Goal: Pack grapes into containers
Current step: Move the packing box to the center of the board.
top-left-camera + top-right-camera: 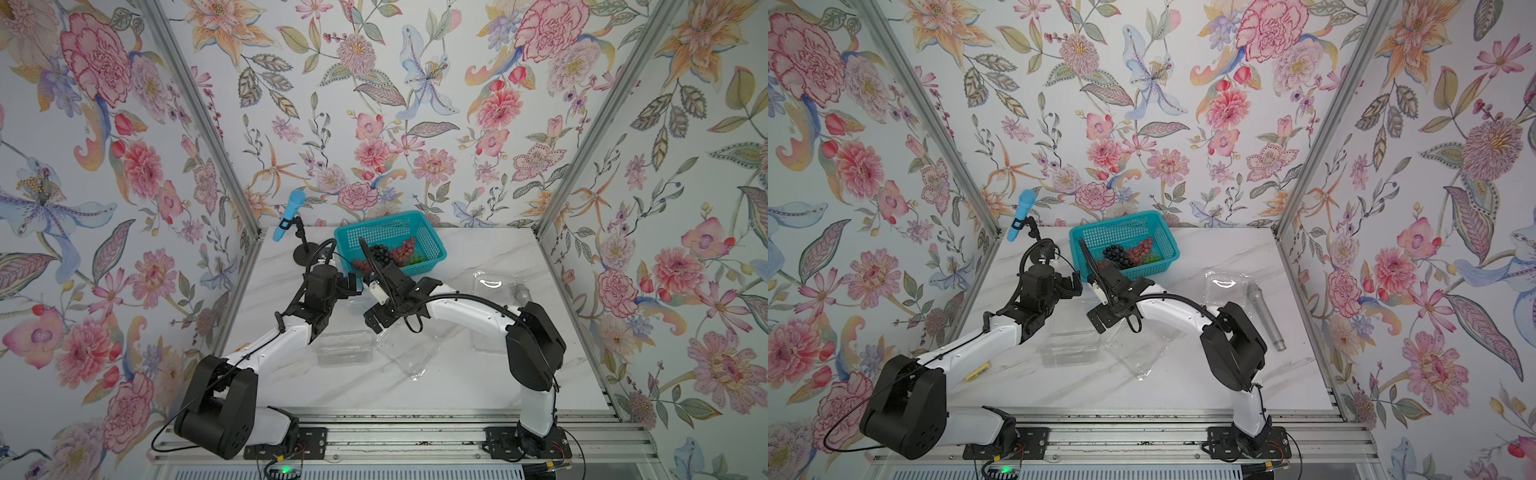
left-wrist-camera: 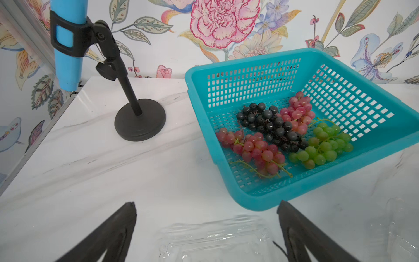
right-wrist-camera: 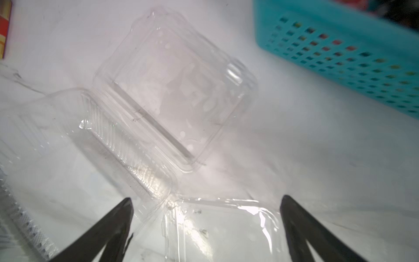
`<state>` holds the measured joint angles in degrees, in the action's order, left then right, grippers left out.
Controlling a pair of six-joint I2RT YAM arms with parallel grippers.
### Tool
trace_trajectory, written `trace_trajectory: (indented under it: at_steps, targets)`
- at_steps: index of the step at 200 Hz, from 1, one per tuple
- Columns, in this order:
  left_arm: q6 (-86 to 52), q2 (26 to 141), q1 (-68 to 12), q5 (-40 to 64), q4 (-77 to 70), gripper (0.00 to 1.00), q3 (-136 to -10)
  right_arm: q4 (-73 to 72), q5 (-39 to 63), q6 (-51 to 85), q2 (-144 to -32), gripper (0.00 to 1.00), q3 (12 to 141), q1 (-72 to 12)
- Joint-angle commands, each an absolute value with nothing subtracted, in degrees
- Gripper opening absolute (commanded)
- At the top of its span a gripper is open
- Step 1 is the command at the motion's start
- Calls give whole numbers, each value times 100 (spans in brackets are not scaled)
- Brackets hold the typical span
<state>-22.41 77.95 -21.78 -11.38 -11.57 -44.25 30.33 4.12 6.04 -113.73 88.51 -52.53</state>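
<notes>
Several bunches of grapes lie in the teal basket (image 2: 226, 202): two red (image 2: 254, 149), one dark (image 2: 269, 127) and one green (image 2: 324, 145). Both top views show the grapes (image 1: 388, 253) (image 1: 1129, 255) there too. My left gripper (image 2: 206, 204) (image 1: 353, 291) hangs open just in front of the basket's near corner, with the edge of a clear container (image 2: 213, 238) below it. My right gripper (image 3: 206, 198) (image 1: 401, 320) is open above another clear container (image 3: 226, 231), empty. An open clamshell container (image 3: 176, 90) (image 1: 409, 353) lies beyond it, and a third container (image 1: 494, 286) sits far right.
A blue microphone (image 1: 289, 216) on a black stand (image 2: 139, 123) is at the back left, close to the left arm. A silver microphone (image 1: 1264, 316) lies along the right side. A small yellow object (image 1: 978, 371) lies by the left table edge. Floral walls enclose three sides.
</notes>
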Motion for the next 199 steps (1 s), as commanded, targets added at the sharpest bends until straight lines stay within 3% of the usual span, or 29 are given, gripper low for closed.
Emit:
trace_trajectory:
  at_steps: [1, 79, 199]
  targets:
    - [-2451, 7667, -2078, -1328, -1060, 100, -4197, 3067, 816, 664, -11571, 100, 9020, -5341]
    - [-2884, 7208, -1518, -948, -1270, 100, -3390, 2491, 1267, 1306, -12456, 100, 9344, -5424]
    - [-2988, 6777, -929, -663, -987, 100, -3041, 2377, 463, 1955, -14125, 94, 12064, -5476]
